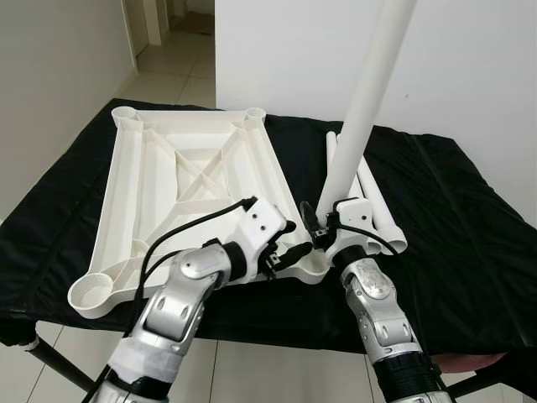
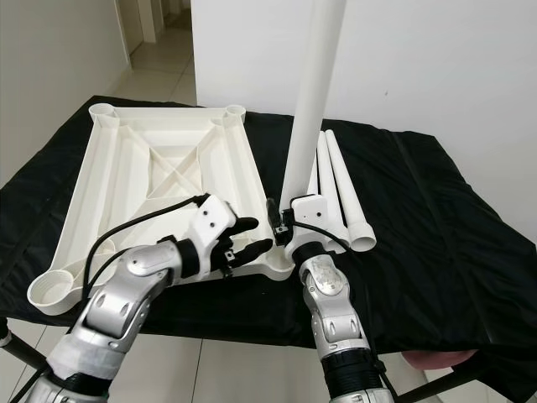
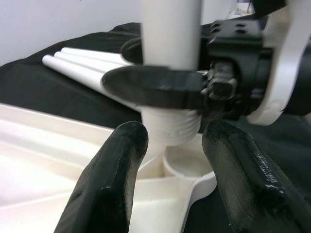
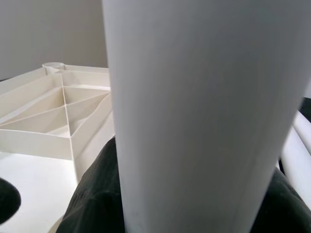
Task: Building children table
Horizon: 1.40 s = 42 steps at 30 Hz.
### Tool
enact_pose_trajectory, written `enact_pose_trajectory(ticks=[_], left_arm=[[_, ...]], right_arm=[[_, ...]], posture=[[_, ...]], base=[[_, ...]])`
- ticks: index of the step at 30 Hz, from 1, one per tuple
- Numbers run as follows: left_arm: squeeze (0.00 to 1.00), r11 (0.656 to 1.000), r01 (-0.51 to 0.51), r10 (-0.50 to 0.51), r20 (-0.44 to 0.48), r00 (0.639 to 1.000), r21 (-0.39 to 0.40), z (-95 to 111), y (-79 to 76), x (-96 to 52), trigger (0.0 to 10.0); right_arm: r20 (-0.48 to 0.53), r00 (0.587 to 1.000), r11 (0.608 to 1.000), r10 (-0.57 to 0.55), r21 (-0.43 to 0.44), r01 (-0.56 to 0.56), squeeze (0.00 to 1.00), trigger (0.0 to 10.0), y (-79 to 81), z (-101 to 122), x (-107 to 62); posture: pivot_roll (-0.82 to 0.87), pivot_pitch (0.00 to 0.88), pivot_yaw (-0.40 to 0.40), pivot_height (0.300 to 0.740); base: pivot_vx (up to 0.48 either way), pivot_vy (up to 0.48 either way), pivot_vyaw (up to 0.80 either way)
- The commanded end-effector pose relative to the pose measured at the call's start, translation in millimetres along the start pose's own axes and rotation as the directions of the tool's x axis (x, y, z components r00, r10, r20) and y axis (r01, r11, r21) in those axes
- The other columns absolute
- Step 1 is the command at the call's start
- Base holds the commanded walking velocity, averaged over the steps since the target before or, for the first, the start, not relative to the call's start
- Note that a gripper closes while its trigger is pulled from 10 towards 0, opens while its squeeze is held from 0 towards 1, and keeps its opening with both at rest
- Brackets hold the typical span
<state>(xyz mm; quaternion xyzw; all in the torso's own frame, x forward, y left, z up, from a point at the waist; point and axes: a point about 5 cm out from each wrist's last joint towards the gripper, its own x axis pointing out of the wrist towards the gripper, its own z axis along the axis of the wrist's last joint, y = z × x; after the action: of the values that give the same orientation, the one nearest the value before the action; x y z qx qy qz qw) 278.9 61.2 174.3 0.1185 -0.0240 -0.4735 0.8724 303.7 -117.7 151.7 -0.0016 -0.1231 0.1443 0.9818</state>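
So the white tabletop (image 1: 189,189) is lying upside down on a desk (image 1: 453,252) draped in black cloth, ribs and corner sockets facing up. The right end effector (image 1: 323,220) is clamped on a long white leg (image 1: 359,117), holding it nearly upright with a slight tilt, and its threaded bottom end is sitting right at the near right corner socket (image 3: 187,167) of the tabletop. From the left wrist view you can see the threads just above the socket rim, but I can't tell whether they're actually biting in yet. The left end effector (image 1: 285,245) is hovering just beside that same corner, fingers (image 3: 109,179) spread apart with nothing between them, one to each side of the leg's base but not touching it. Three more legs (image 2: 340,189) are lying together on the cloth just right of the tabletop, fat ends pointing toward the robot. Tile floor (image 1: 180,63) and a doorway are showing behind the desk, with a white wall (image 1: 470,67) off to the right.
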Motion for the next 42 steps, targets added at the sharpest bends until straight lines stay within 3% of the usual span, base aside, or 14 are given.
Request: enact_pose_trajectory(ticks=[1,3,10,16,22,25,29,42], left_arm=[[0.0,0.995,-0.096,0.096,0.023,0.995,0.008,1.1,3.7,-5.0,10.0],[0.0,0.996,-0.092,0.091,0.026,0.995,0.015,0.2,2.8,-8.1,10.0],[0.0,0.996,-0.016,0.018,0.022,1.0,-0.09,-7.9,-7.7,-22.0,10.0],[0.0,0.996,0.058,-0.058,0.003,0.998,-0.07,-12.0,-22.1,-29.1,10.0],[0.0,0.995,0.07,-0.07,0.015,0.997,-0.068,-8.5,-24.3,-32.6,10.0],[0.0,0.996,0.038,-0.037,0.008,0.999,-0.08,-8.5,-20.2,-33.7,10.0],[0.0,0.996,0.035,-0.034,0.015,0.999,-0.078,-5.5,-19.8,-34.2,10.0],[0.0,0.995,0.022,-0.021,0.02,1.0,-0.097,-3.6,-22.5,-35.2,10.0]], right_arm=[[0.037,0.999,1.0,0.019,0.008,-0.019,0.0,10.0,1.1,4.3,-3.2],[0.042,0.999,0.999,0.03,0.022,-0.031,0.0,10.0,2.5,4.5,-4.4],[0.01,1.0,0.999,0.025,0.037,-0.025,0.0,10.0,0.0,-3.2,-10.5],[-0.097,0.995,0.993,0.013,0.117,-0.002,0.0,10.0,-4.2,-34.7,-19.6],[-0.139,0.99,0.99,0.031,0.138,-0.012,0.0,10.0,-2.5,-44.8,-22.2],[-0.144,0.988,0.991,0.062,0.13,-0.044,0.0,10.0,2.1,-46.0,-20.7],[-0.144,0.978,0.988,0.152,0.047,-0.147,0.0,10.0,10.9,-46.3,-20.2],[-0.155,0.959,0.968,0.239,-0.035,-0.247,0.0,10.0,12.1,-50.8,-28.7]], posture=[[0.0,0.0,-0.083,0.74],[0.0,0.0,-0.085,0.74],[0.0,0.0,-0.095,0.74],[0.01,0.0,-0.1,0.74],[0.01,0.0,-0.1,0.74],[0.02,0.0,-0.102,0.74],[0.03,0.0,-0.103,0.74],[0.03,0.0,-0.104,0.74]], base=[[0.0,0.0,0.0],[0.0,0.0,0.0],[0.0,0.0,0.0],[0.0,0.0,0.0],[0.0,0.0,0.0],[0.0,0.0,0.0],[0.0,0.0,0.0],[0.0,0.0,0.0]])
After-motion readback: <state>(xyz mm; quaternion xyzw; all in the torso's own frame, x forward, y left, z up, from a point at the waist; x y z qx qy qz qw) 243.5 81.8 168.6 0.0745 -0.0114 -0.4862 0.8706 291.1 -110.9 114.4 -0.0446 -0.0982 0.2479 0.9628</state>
